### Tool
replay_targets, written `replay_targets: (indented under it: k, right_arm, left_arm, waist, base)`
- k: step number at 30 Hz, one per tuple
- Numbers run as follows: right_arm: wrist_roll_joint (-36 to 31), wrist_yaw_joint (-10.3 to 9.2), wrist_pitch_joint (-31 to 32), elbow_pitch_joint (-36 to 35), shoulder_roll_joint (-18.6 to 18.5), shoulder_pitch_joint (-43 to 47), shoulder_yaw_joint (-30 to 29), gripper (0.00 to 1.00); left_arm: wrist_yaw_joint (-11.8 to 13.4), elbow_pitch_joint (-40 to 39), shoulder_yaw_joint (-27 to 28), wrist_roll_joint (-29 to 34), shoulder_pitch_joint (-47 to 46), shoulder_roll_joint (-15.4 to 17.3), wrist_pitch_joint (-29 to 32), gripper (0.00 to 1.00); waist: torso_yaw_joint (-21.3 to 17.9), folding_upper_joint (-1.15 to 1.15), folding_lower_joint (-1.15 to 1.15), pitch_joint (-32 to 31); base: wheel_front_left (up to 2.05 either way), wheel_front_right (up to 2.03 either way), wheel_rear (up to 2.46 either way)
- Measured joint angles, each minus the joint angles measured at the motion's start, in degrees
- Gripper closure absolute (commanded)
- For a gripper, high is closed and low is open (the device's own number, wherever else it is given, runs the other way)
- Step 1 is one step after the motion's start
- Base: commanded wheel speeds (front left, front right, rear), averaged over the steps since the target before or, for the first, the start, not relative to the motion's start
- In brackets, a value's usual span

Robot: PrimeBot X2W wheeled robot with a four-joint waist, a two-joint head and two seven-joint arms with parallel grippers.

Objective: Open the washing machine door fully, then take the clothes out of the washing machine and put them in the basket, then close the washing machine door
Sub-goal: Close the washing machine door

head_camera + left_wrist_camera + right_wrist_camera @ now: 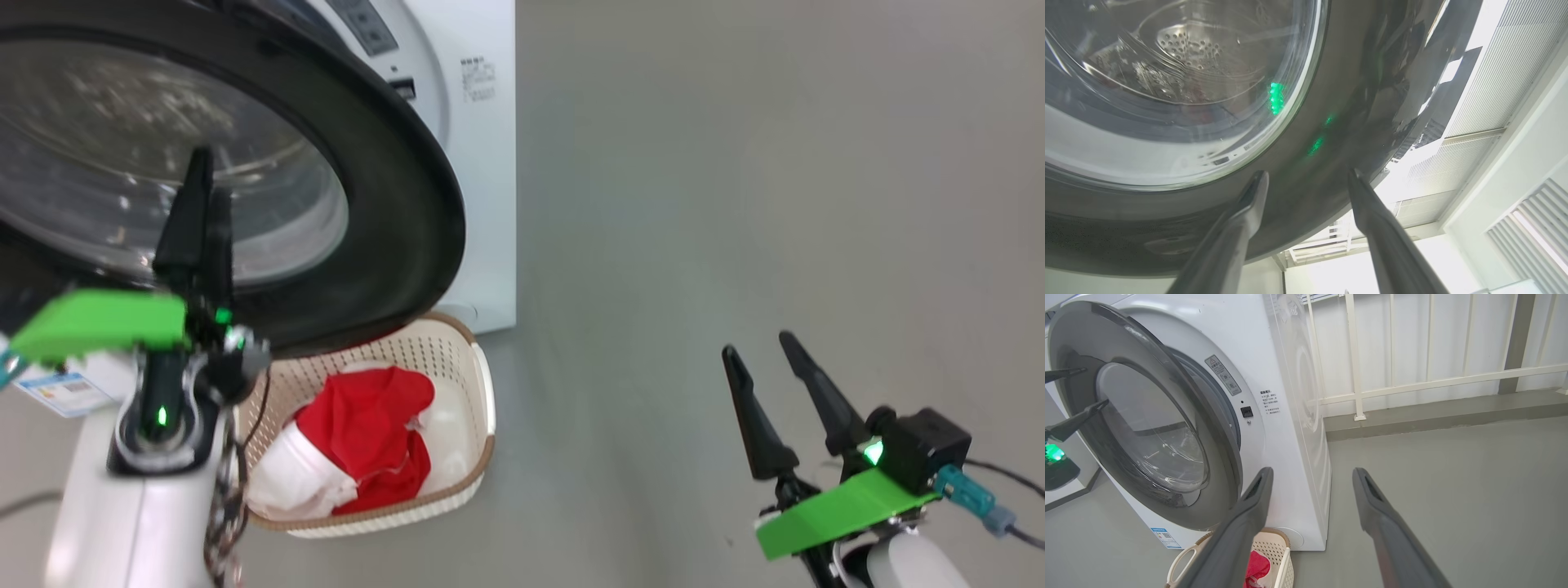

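On my feed the washer (490, 204) is white, its door (408, 237) rimmed in glossy black around clear glass. The basket (445, 351) is cream, dotted with holes, with a brown woven-look rim. The clothes (371, 425) are bright red with white panels. The floor (735, 204) is grey.

Upper left, the glossy black-rimmed round glass door (408, 204) stands ajar on the white washer (486, 163). Below it, red-and-white garments (367, 425) lie in the cream perforated basket (482, 384).

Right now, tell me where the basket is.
Head view, lower left of centre: the basket sits on the floor at the washing machine's foot, partly under the open door, with red clothes inside.
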Motion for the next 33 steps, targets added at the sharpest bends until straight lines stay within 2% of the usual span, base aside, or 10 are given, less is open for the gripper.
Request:
replay_targets:
  k: [9, 14, 18, 21, 25, 30, 33]
  right_arm:
    - [0.0, 0.0, 0.0, 0.2, 0.5, 4.4, -0.3, 0.0]
    - [0.0, 0.0, 0.0, 0.2, 0.8, 5.4, -0.5, 0.0]
    - [0.0, 0.0, 0.0, 0.0, 0.8, 5.7, -1.0, 0.0]
    - [0.0, 0.0, 0.0, -0.1, 0.8, 5.7, -1.4, 0.0]
    - [-0.1, 0.0, 0.0, -0.5, 0.8, 5.8, -2.2, 0.0]
    - [-0.5, 0.0, 0.0, -0.8, 0.8, 6.4, -2.4, 0.0]
    - [-0.6, 0.0, 0.0, -0.8, 0.9, 7.0, -2.4, 0.0]
  left_arm:
    - [-2.1, -8.3, -2.8, 11.1, 17.1, 3.5, -6.4, 0.0]
    - [-2.6, -14.3, -3.9, 21.3, 27.1, 8.0, -13.7, 0.0]
    - [-2.9, -18.9, -4.4, 32.4, 33.9, 10.9, -16.7, 0.0]
    - [-2.8, -21.5, -3.8, 41.2, 37.7, 10.9, -17.1, 0.0]
    - [-2.7, -25.8, 0.6, 52.4, 40.3, 8.3, -17.2, 0.0]
    - [-2.8, -27.5, 3.5, 70.4, 43.7, 6.8, -17.3, 0.0]
    - [-2.9, -27.2, 4.3, 75.4, 44.8, 4.4, -17.3, 0.0]
  waist:
    - [1.0, 0.0, 0.0, -5.6]
    - [1.4, 0.0, 0.0, -8.4]
    - [1.4, 0.0, 0.0, -9.7]
    - [1.4, 0.0, 0.0, -10.4]
    - [1.5, 0.0, 0.0, -11.0]
    - [1.5, 0.0, 0.0, -11.4]
    - [1.5, 0.0, 0.0, -11.4]
  base:
    - [0.0, 0.0, 0.0]
    - [0.0, 0.0, 0.0]
    - [0.0, 0.0, 0.0]
    - [0.0, 0.0, 0.0]
    - [0.0, 0.0, 0.0]
    - [0.0, 0.0, 0.0]
    - [0.0, 0.0, 0.0]
